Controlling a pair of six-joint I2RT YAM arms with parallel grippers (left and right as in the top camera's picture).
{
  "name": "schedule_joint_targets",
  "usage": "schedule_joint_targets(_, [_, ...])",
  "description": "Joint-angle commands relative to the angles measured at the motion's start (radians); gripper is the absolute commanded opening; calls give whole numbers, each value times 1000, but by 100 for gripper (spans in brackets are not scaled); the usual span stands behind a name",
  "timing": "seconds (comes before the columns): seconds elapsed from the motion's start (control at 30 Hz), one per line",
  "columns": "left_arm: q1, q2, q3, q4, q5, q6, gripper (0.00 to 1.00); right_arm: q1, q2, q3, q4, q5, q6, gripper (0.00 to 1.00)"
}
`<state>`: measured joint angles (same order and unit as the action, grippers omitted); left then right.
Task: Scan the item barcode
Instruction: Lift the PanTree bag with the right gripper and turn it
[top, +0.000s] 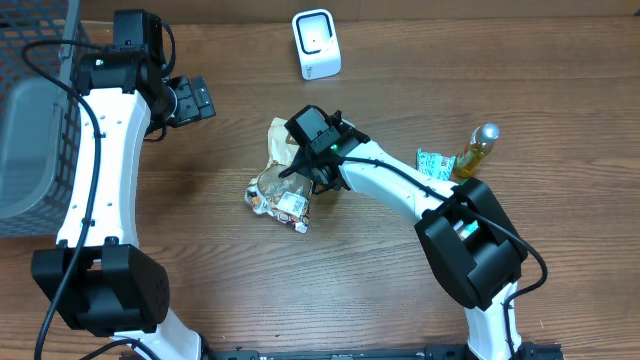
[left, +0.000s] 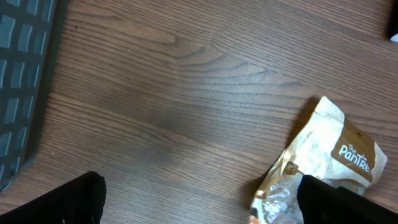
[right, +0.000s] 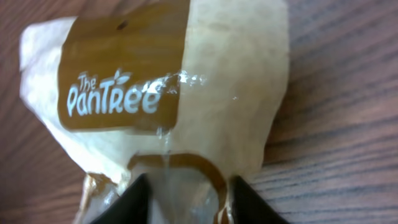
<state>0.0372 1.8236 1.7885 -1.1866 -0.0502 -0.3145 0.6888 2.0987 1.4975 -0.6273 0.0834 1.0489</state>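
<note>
A cream and brown snack bag (top: 282, 185) marked "The PanTree" lies on the wooden table, near its middle. My right gripper (top: 308, 176) reaches down onto the bag's right side. In the right wrist view its two black fingers (right: 134, 202) pinch a fold of the bag (right: 186, 93), the gripper (right: 186, 186) shut on it. My left gripper (top: 195, 100) hangs open over bare wood to the upper left of the bag. Its wrist view shows the gripper (left: 199, 199) with fingers wide apart and the bag (left: 336, 149) at lower right. A white barcode scanner (top: 316, 44) stands at the back. A barcode shows on the bag's lower part.
A dark mesh basket (top: 30, 110) fills the left edge, also seen as the basket (left: 25, 81) in the left wrist view. A small bottle of yellow liquid (top: 477, 150) and a green packet (top: 436, 162) sit to the right, beside the right arm.
</note>
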Motion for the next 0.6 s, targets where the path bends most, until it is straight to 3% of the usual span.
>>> schedule_joint_targets(0.0, [-3, 4, -1, -2, -9, 0, 100, -1, 8, -8, -2, -5, 6, 17])
schedule_joint_targets(0.07, [-3, 4, -1, -2, -9, 0, 100, -1, 7, -8, -15, -14, 6, 9])
schedule_joint_targets(0.33, [-3, 4, -1, -2, -9, 0, 99, -56, -58, 36, -152, -17, 2, 9])
schedule_joint_targets(0.43, [-3, 4, -1, -2, -9, 0, 100, -79, -88, 36, -185, -43, 2, 22])
schedule_joint_targets(0.57, [-3, 4, -1, -2, -9, 0, 100, -113, -106, 36, -224, -60, -8, 24])
